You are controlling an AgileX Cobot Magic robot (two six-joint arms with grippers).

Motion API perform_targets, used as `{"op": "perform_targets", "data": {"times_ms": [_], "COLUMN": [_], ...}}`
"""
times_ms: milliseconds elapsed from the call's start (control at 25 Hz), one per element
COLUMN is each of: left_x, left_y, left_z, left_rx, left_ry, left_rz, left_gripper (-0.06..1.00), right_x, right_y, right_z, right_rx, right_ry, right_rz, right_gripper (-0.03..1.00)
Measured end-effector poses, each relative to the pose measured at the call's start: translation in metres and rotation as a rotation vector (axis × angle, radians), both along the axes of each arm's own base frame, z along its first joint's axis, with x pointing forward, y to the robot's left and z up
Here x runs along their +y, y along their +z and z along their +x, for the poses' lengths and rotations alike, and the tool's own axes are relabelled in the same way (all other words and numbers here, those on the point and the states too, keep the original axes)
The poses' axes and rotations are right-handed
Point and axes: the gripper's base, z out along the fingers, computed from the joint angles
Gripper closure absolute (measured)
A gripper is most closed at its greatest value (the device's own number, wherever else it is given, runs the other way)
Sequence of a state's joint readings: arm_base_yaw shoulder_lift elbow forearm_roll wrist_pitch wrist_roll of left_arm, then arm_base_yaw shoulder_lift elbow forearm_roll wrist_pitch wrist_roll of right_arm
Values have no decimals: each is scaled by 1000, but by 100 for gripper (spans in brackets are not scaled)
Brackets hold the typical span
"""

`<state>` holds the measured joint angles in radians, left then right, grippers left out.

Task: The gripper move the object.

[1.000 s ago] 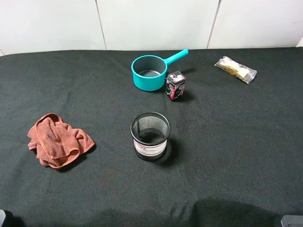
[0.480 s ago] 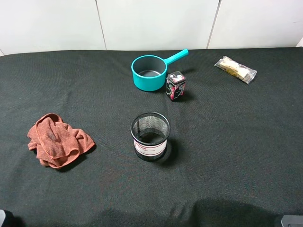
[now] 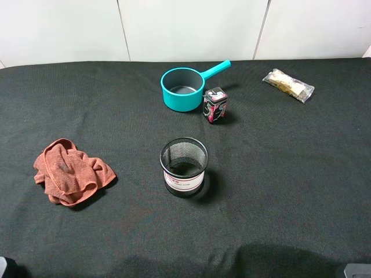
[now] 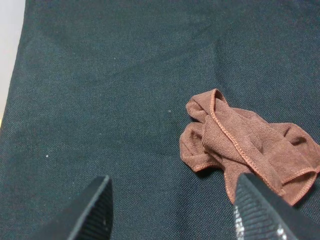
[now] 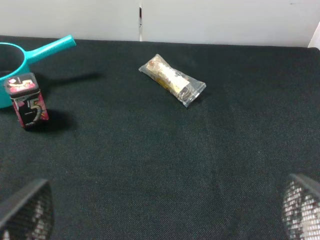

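The object, a small upright black box (image 3: 215, 105) with red-pink graphics and a grey-white top, stands on the black cloth right beside a teal pot (image 3: 183, 88). It also shows in the right wrist view (image 5: 27, 101). My right gripper (image 5: 160, 215) is open and empty, with its fingertips (image 5: 27, 210) far apart and well short of the box. My left gripper (image 4: 175, 210) is open and empty over the cloth near a red-brown rag (image 4: 245, 145). In the exterior high view only dark bits of the arms show at the bottom corners.
A black mesh cup (image 3: 184, 166) stands mid-table. The red-brown rag (image 3: 69, 171) lies at the left. A clear snack packet (image 3: 288, 85) lies at the back right, also in the right wrist view (image 5: 172, 80). The pot's handle (image 3: 215, 69) points to the back right.
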<state>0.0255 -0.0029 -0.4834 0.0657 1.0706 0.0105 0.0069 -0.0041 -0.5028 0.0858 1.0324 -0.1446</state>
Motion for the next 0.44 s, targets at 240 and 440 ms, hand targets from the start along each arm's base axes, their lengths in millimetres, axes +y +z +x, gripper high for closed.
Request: {"op": "perform_targets", "data": {"times_ms": [240, 440], "left_x": [0, 0], "left_y": [0, 0], "left_z": [0, 0], "left_rx": [0, 0], "left_ry": [0, 0], "left_rz": [1, 1], "left_gripper": [41, 41], "right_x": [0, 0], "right_y": [0, 0], "right_z": [0, 0], "right_rx": [0, 0], "right_ry": [0, 0], "right_rz": [0, 0], "right_gripper": [27, 27]}}
